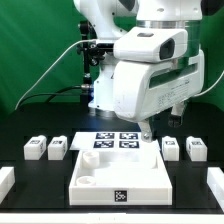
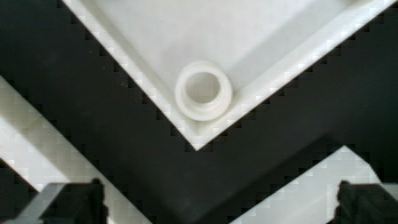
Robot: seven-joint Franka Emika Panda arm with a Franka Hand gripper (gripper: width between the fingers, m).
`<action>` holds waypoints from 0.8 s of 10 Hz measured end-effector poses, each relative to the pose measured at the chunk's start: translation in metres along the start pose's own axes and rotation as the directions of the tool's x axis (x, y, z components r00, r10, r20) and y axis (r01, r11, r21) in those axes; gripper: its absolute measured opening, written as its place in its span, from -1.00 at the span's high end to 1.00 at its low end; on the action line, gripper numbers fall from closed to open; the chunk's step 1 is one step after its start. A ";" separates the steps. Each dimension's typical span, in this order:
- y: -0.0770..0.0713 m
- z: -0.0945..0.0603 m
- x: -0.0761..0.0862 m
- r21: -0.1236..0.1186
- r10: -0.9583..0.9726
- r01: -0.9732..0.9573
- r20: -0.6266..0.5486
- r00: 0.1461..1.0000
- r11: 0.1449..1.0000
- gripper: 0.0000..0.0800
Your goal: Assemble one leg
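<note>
Gripper (image 1: 146, 131) hangs low under the white arm, just over the far corner of the tabletop (image 1: 132, 172) on the ext. view's right, beside the marker board (image 1: 112, 140). In wrist view its two fingers (image 2: 71, 204) are apart, w/ the black table (image 2: 214, 180) and some white between them; nothing is held. Same view looks down on a tabletop corner w/ a round socket (image 2: 203, 90), nothing in it. All four legs lie on the table, untouched. Outer left leg (image 1: 35, 148) and inner left leg (image 1: 58, 148) are side by side at ext. view's left of the tabletop. Inner right leg (image 1: 170, 146) and outer right leg (image 1: 196, 148) are at its right. Each shows a tag on the top face. Inner right leg is nearest to the gripper, but apart from it.
</note>
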State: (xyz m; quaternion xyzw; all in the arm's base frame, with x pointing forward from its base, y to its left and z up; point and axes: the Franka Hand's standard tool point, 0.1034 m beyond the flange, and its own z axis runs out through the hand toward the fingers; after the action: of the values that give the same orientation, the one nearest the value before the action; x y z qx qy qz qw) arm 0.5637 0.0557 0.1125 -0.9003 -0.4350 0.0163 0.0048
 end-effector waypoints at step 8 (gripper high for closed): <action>-0.010 0.005 -0.011 0.001 -0.100 0.100 0.003 0.995 0.995 -0.62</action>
State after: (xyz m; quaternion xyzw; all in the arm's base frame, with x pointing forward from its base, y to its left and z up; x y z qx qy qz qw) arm 0.5486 0.0532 0.1084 -0.8773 -0.4795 0.0178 0.0054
